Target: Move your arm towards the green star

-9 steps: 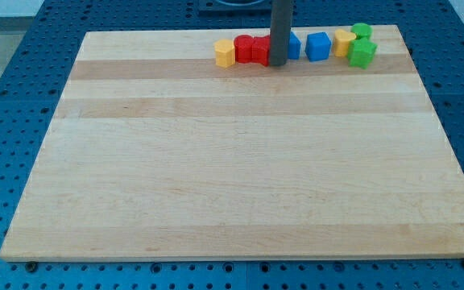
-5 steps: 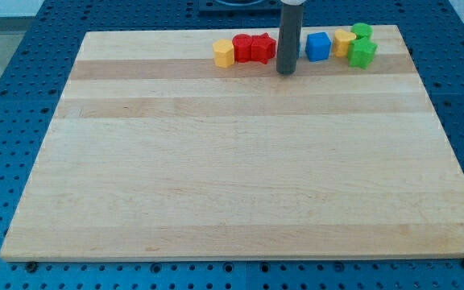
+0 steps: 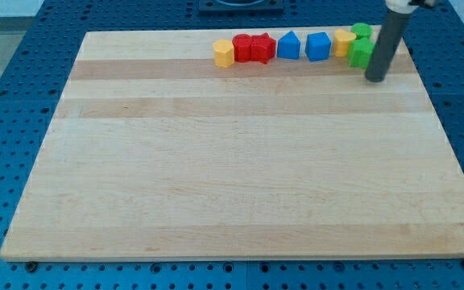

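Note:
The green star [image 3: 360, 53] lies near the top right corner of the wooden board [image 3: 240, 161], partly hidden by my rod. My tip [image 3: 375, 78] rests on the board just below and to the right of the star, touching it or nearly so. Above the star sits a second green block [image 3: 362, 31], and a yellow block [image 3: 343, 41] is at the star's left.
A row of blocks runs along the board's top edge: a yellow block [image 3: 224, 53], two red blocks [image 3: 243, 47] [image 3: 262, 47], and two blue blocks [image 3: 288, 46] [image 3: 318, 46]. The board's right edge is close to my tip.
My tip has moved right along the row, from beside the red and blue blocks to just below the green star. No block has visibly moved.

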Available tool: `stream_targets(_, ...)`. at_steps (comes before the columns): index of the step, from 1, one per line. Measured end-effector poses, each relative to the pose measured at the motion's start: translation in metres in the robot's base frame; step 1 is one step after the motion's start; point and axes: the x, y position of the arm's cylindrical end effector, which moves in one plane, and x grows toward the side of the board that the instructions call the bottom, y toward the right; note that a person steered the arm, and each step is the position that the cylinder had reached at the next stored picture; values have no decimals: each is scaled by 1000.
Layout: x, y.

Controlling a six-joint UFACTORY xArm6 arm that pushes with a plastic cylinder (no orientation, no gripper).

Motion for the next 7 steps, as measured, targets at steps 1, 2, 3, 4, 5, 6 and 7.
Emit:
stream_targets(1, 0, -14)
stream_targets(2, 0, -14)
stream_targets(3, 2, 30)
stream_targets(4, -1, 67)
stream_targets(5, 2, 20)
stream_targets(6, 15, -44)
stream_targets(7, 16, -70)
